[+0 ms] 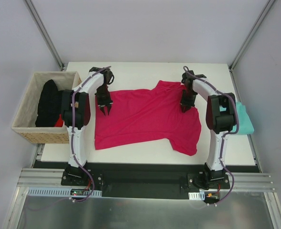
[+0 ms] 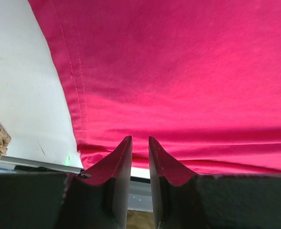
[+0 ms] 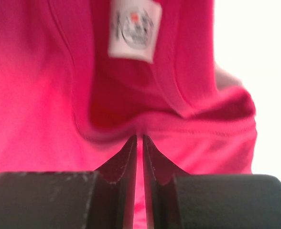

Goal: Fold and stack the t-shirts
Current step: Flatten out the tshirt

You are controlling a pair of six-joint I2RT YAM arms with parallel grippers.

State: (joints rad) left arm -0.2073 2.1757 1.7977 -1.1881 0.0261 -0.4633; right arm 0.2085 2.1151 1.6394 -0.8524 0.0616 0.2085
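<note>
Closest to us lies the bare near strip of the flat white surface. Spread wide on it, and mostly flat, is the soft, short-sleeved crimson-pink t-shirt. Its near edge runs along that strip, one sleeve reaches nearest on the right, and its straight stitched hem faces left.

Farther in, the left gripper stands over the far corner of that hem. In its wrist view we see its dark fingers drawn close, with only a slim gap between them. The cloth lies beyond the tips, with none caught between them, so the gripper does not have the crimson-pink t-shirt pinched.

The right gripper sits at about the same depth, on the shirt's right part just short of the neckline. Its jaws are nearly together and the cloth puckers into a small ridge right at the tips, so it grips the crimson-pink t-shirt. Just beyond those tips we see the collar band and a small white neck label, its print too blurred to read.

Off to the right, at the surface's right edge, a soft teal t-shirt lies apart from the pink one, partly hidden behind the right arm. We cannot tell how it is folded.

On the left, a rectangular woven wicker basket stands just beside the surface's left edge, with a heap of black cloth inside it. Beyond the collar the white surface runs bare to its far edge.
</note>
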